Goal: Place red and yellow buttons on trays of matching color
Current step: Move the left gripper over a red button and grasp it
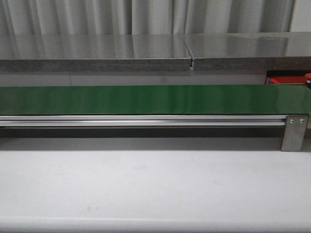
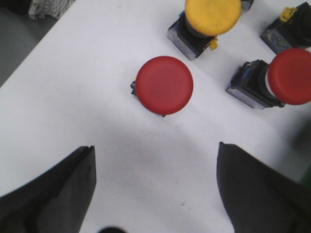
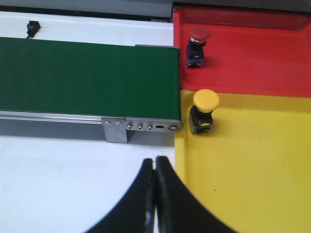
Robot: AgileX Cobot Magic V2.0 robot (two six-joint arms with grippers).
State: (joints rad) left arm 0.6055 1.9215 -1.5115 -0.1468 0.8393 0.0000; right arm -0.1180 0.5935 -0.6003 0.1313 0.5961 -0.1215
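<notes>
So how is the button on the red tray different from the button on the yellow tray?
The button on the red tray has a dark red cap; the button on the yellow tray has a bright yellow cap. The red one stands on the red tray, the yellow one on the yellow tray. Both are mushroom-capped, on dark bodies, standing near the green belt's end.

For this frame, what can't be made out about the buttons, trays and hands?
- Front view: neither hand shows; of the red tray only a sliver shows behind the belt; the yellow tray is out of view.
- Left wrist view: a yellow button and a red button are cut by the frame edges; the total count is unknown.
- Right wrist view: both the red tray and the yellow tray run off the frame, so their contents are unknown.
</notes>
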